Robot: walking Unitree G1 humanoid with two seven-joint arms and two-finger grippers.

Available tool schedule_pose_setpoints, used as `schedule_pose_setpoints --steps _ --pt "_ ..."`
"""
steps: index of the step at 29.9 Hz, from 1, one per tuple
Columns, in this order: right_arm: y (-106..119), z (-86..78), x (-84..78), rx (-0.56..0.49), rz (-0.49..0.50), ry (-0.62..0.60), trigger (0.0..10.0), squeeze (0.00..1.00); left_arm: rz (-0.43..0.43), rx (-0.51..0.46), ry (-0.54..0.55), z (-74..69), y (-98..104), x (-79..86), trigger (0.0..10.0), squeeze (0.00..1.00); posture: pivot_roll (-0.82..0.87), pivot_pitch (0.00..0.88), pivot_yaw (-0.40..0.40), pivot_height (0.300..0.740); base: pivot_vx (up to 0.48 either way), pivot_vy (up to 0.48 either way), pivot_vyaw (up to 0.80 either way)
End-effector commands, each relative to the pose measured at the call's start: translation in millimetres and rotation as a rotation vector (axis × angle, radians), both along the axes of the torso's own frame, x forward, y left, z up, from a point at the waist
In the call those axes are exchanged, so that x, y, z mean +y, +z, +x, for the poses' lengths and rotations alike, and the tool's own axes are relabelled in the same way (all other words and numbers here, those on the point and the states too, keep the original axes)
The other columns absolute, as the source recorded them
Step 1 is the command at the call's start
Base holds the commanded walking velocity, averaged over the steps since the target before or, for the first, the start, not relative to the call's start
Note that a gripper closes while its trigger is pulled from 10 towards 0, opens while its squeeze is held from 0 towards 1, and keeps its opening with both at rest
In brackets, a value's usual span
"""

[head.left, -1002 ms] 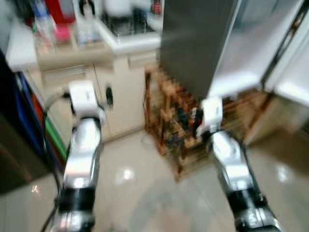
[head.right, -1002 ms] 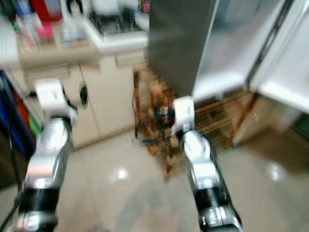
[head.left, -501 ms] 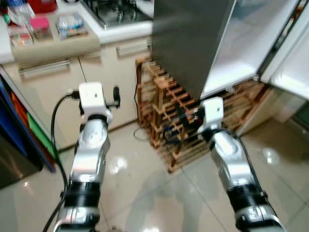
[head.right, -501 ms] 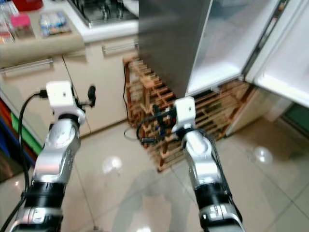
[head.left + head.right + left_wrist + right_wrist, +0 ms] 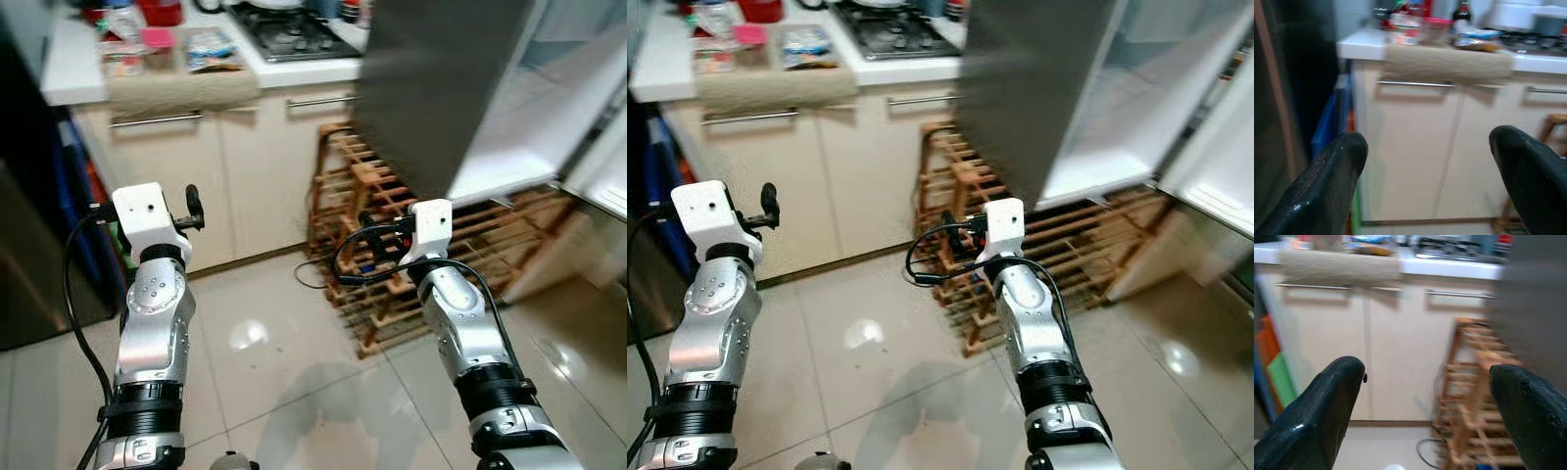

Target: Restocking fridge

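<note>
A: Left eye view first. We see the left tool raised in front of the cream cabinet doors, and the right tool near the slatted wooden wine rack. Both carry nothing.

B: Agreed. The white desk has small packaged items beside the black gas hob. Those look like the restock goods. The tall grey fridge door stands open on our right.

A: Right eye view: same scene, and the white fridge interior is visible.

B: Left wrist view: black fingers spread wide, released, facing the desk. Right wrist view: fingers also apart, released, facing cabinets and rack.

A: Handling? We judge the packets light, soft, maybe crinkly and slippery; take each across its middle, gently. Too blurred to tell contents.

B: Versus half a second ago: the whole picture has shifted, so the camera turned; the desk now sits more central, the fridge further right. The arms keep the same raised pose.
</note>
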State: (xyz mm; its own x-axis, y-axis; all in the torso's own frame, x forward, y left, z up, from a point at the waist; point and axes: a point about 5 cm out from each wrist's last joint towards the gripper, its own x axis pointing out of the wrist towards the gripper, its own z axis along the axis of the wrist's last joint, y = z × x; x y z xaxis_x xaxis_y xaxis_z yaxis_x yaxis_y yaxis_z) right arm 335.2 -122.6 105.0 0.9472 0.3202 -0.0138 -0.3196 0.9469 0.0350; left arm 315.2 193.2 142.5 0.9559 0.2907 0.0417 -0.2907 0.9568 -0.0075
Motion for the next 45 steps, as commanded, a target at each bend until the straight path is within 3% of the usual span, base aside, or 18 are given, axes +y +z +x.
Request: schedule_pose_setpoints --steps 1,8,15,25,28,32,40,45 --pt "6 3.6 7.9 -0.017 0.012 0.030 10.0 0.00 0.017 -0.014 -0.014 2.8 7 -6.6 10.0 0.00 0.01 0.000 -0.049 0.740 0.000 0.000 0.55" --pt "7 4.8 9.8 -0.024 0.024 0.046 10.0 0.00 0.033 -0.011 -0.007 4.5 7 -5.6 10.0 0.00 0.00 0.000 -0.042 0.740 0.000 0.000 0.54" --pt "8 4.8 4.0 -0.043 0.048 0.027 10.0 0.00 0.109 -0.024 -0.053 7.0 11 -15.9 10.0 0.00 0.00 0.000 -0.040 0.740 0.000 0.000 0.53" --pt "12 4.9 -6.9 -0.112 -0.027 -0.116 10.0 0.00 0.133 -0.064 -0.147 12.3 18 -27.1 10.0 0.00 -0.02 0.000 -0.029 0.740 0.000 0.000 0.09" --pt "22 4.8 -11.9 -0.187 -0.050 -0.163 10.0 0.00 0.068 -0.110 -0.182 10.4 23 -29.3 10.0 0.00 -0.03 0.000 -0.028 0.740 0.000 0.000 0.00" --pt "33 3.6 -15.5 -0.263 -0.037 -0.177 10.0 0.00 0.092 -0.177 -0.133 6.9 33 -24.7 10.0 0.00 -0.03 0.000 -0.029 0.740 0.425 0.000 0.00" --pt "24 2.6 -3.2 -0.192 0.017 -0.083 10.0 0.00 0.100 -0.184 -0.156 8.7 33 -28.9 10.0 0.00 -0.03 0.000 -0.032 0.740 0.438 0.000 0.16" --pt "22 2.9 -2.9 -0.187 -0.010 -0.102 10.0 0.00 0.111 -0.186 -0.186 8.5 33 -31.6 10.0 0.00 -0.03 0.000 -0.035 0.740 0.450 0.000 0.47"
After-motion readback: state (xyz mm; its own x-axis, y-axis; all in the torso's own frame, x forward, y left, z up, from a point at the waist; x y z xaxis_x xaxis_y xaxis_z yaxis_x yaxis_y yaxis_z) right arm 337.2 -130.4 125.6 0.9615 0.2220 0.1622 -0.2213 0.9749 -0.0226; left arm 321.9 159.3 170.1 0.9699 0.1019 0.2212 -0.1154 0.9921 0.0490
